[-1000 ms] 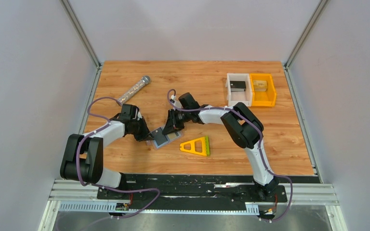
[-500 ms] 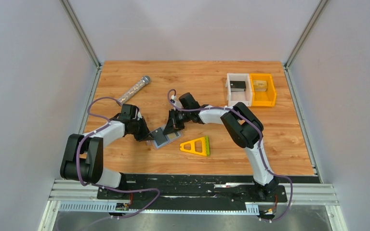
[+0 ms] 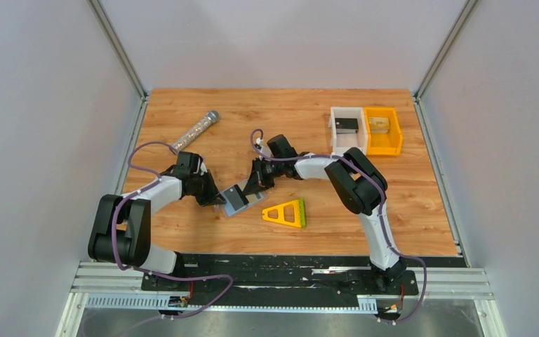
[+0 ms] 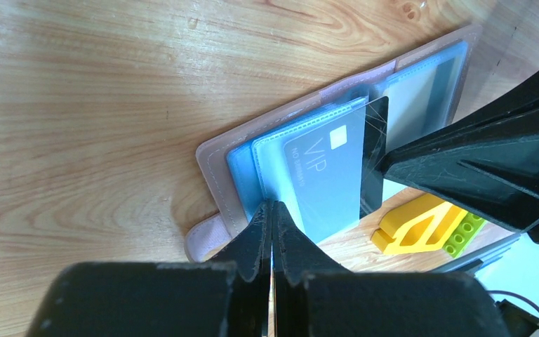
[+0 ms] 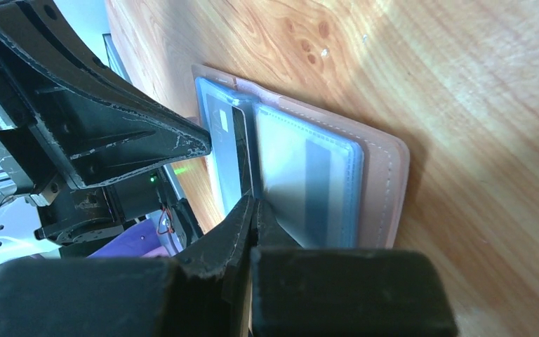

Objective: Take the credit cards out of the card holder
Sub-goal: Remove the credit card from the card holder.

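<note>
The card holder [image 3: 237, 201] lies open on the wooden table, a pinkish-brown cover [image 4: 214, 168] with blue see-through sleeves. My left gripper [image 3: 217, 199] is shut on the near edge of a blue sleeve [image 4: 272, 208]. A dark credit card [image 4: 374, 154] marked VIP sticks partly out of that sleeve. In the right wrist view its dark edge [image 5: 243, 151] runs into my right gripper [image 5: 254, 203], which is shut on it. The right fingers [image 4: 477, 168] come in from the opposite side, and the left fingers [image 5: 112, 133] hold the sleeve's near edge.
A yellow-and-green triangular frame [image 3: 285, 213] lies just right of the holder. A glittery tube [image 3: 194, 130] rests at the back left. A white bin [image 3: 348, 109] and an orange bin [image 3: 382, 110] stand side by side at the back right.
My right gripper has shut on the card's edge and drawn slightly to the right. The left arm has stayed put, still pinching the sleeve.
</note>
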Motion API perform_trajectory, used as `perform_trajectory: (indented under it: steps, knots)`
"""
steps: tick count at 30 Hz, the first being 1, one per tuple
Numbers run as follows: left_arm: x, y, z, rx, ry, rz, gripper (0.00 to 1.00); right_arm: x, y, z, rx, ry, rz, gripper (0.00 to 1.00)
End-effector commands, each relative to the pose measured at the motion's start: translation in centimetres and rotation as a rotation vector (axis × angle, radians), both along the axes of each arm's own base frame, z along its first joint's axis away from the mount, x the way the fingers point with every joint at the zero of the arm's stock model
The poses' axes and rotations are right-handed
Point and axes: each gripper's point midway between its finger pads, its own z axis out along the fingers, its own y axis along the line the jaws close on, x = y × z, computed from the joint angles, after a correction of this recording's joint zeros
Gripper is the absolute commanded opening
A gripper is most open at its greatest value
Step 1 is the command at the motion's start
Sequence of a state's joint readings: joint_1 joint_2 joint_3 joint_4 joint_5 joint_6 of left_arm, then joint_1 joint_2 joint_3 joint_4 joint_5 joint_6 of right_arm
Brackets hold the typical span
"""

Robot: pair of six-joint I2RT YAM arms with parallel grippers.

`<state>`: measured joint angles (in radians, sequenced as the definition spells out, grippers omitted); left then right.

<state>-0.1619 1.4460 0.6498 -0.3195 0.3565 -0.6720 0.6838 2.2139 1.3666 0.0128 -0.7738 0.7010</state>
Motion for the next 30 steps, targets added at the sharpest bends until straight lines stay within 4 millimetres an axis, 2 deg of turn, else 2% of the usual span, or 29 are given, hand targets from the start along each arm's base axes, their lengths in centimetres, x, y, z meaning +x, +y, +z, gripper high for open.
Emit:
perform_trajectory:
  steps: [1, 11, 13, 15, 18, 21, 30]
  knots:
    - [-1.7, 1.3, -2.5, 0.086, 0.071, -0.004, 0.0, 0.6, 0.2, 3.1, 0.063, -0.085, 0.019, 0.0]
    - [-1.7, 1.3, -2.5, 0.085, 0.071, -0.011, 0.0, 1.3, -0.5, 3.7, 0.045, -0.112, 0.002, 0.0]
    - [-1.7, 1.3, -2.5, 0.085, 0.072, -0.011, 0.0, 1.1, -0.6, 3.4, 0.028, -0.095, 0.009, 0.06]
    - [-1.7, 1.3, -2.5, 0.084, 0.071, -0.01, 0.0, 1.2, -0.6, 3.3, 0.021, -0.089, 0.005, 0.17]
    - [-1.7, 1.3, -2.6, 0.084, 0.073, -0.012, 0.0, 1.1, -0.3, 3.1, 0.019, -0.084, 0.013, 0.24]
    - [-1.7, 1.3, -2.6, 0.084, 0.075, -0.012, 0.0, 0.8, 0.2, 2.5, 0.012, -0.067, 0.031, 0.28]
    - [-1.7, 1.2, -2.6, 0.084, 0.076, -0.012, 0.0, 0.2, 1.1, 1.3, -0.01, -0.053, 0.052, 0.28]
